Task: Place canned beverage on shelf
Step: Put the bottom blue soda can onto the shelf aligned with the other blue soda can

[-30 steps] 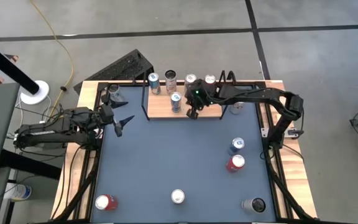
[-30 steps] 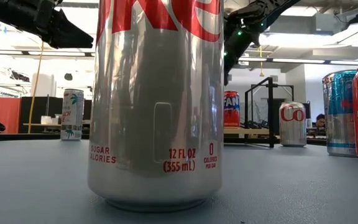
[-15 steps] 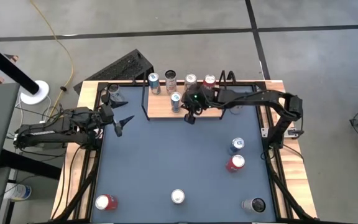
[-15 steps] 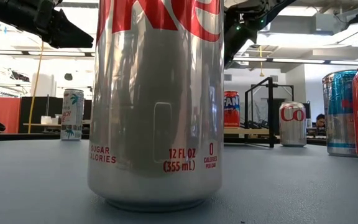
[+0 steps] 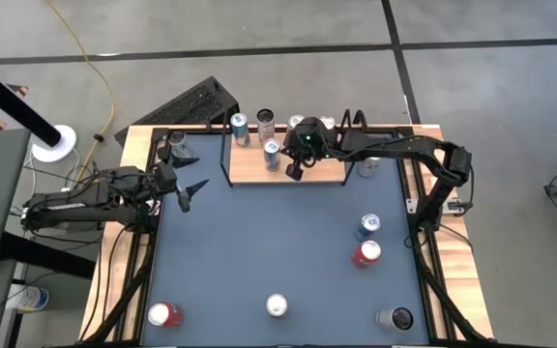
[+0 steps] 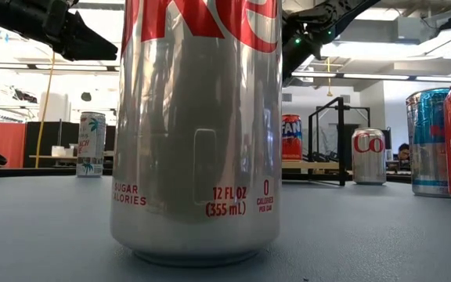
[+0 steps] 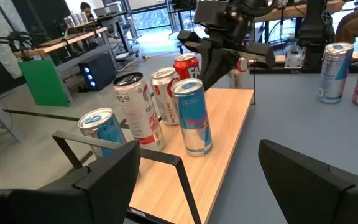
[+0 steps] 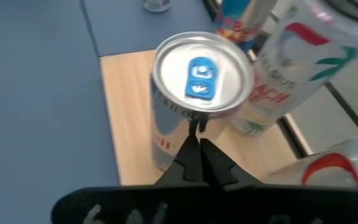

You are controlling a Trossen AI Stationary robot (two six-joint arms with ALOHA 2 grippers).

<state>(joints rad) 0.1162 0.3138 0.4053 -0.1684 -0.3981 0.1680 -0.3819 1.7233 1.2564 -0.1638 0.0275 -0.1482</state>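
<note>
The shelf (image 5: 255,174), a light-wood board in a black rail, lies at the table's far middle. Several cans stand upright on it: a row along its far side (image 5: 266,120) and a silver can with a blue tab (image 8: 201,74) in front of them. My right gripper (image 8: 195,128) is shut and slants down over the shelf's near part (image 5: 295,173), just right of the blue-tab can; its tips stand close to the can's rim without a visible touch. My left gripper (image 5: 190,190) waits open at the table's left edge, fingers level and pointing at the shelf (image 7: 229,137).
Loose cans stand on the grey-blue tabletop: a blue one (image 5: 368,225) and a red one (image 5: 366,253) at the right, a silver one (image 5: 277,305) near the front edge, which fills the low view (image 6: 198,125), a red one (image 5: 162,314) front left and a dark one (image 5: 395,318) front right.
My right gripper has stayed shut over the shelf; it dipped a little toward the near edge, then rose again and tipped its fingers up, ending slightly nearer the far edge. The blue-tab can has shifted slightly left and toward the far edge; the other cans have kept their places.
</note>
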